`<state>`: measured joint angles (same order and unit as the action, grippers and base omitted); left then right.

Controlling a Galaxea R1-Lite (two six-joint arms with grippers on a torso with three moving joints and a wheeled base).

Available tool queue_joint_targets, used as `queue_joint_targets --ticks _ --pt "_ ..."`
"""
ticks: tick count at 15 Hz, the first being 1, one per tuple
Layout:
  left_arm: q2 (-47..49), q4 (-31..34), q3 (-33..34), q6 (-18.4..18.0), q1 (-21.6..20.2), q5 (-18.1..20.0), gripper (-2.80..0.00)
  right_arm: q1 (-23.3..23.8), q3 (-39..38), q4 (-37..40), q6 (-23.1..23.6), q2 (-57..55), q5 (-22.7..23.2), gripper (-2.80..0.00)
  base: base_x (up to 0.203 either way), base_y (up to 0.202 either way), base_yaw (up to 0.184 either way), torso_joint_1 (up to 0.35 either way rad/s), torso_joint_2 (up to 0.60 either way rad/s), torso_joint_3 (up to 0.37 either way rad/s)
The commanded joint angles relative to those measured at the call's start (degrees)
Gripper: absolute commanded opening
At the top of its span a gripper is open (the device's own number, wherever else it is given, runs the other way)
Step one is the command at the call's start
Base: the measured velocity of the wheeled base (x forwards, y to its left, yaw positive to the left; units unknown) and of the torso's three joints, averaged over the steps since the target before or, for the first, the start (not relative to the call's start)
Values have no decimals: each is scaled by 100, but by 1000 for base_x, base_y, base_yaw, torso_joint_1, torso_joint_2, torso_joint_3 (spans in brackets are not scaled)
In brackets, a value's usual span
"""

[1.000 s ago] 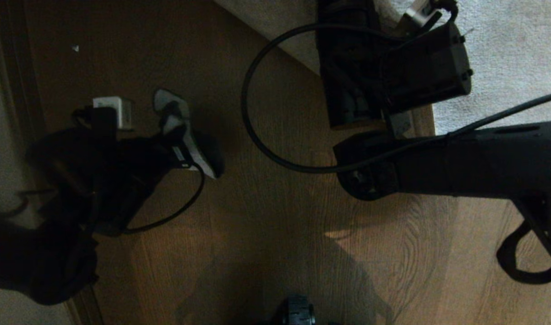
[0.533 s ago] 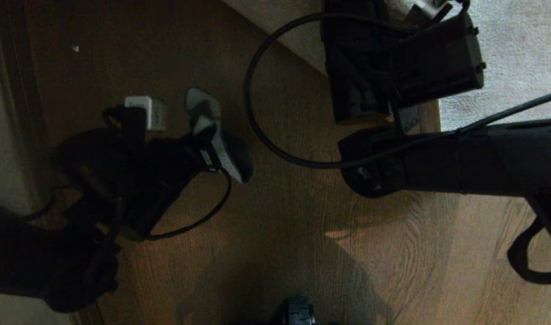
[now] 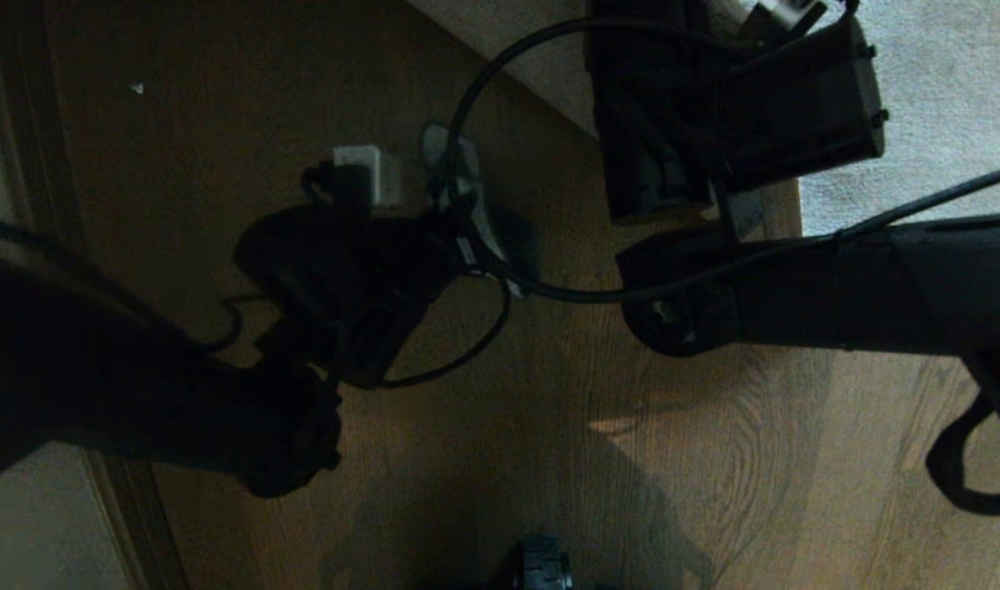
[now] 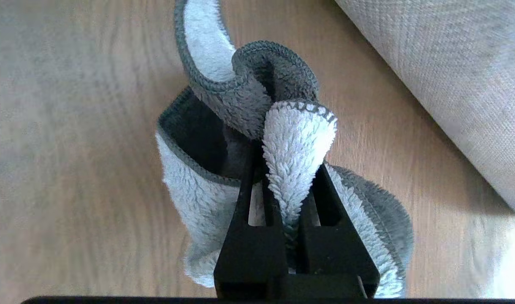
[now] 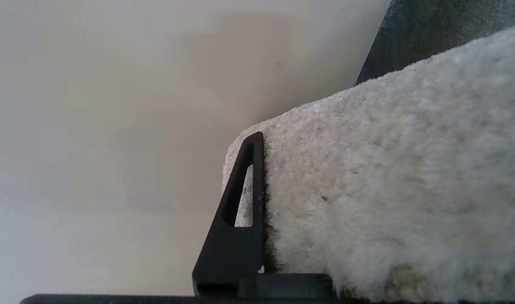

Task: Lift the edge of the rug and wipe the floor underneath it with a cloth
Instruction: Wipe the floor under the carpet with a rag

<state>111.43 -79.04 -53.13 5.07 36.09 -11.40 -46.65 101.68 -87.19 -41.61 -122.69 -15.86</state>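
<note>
Over the last second the left hand (image 4: 289, 185), clamped on the grey cloth (image 4: 240, 169), has been carried toward 2 o'clock across the floor (image 3: 484, 459), nearer the rug edge (image 3: 541, 74) at 12 o'clock. The rug edge is pinched by the right hand (image 5: 261, 202) and kept raised. Wiping is judged imminent. Brown wood planks and a pale wall are seen.
</note>
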Motion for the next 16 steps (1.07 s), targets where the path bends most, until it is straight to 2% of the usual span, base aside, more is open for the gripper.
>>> queue_joint_targets --ticks 1,10,16 --pt "339 -50 -367 9 26 -16 -280 -2 1 -277 -22 8 -14 -280 0 0 0 0 0 0" --pt "657 -36 -1008 -19 -78 -33 -280 -1 -36 -277 74 61 -14 -280 0 0 0 0 0 0" --pt "881 -45 -1195 -24 -561 -12 -280 7 -49 -277 57 17 -14 -280 0 0 0 0 0 0"
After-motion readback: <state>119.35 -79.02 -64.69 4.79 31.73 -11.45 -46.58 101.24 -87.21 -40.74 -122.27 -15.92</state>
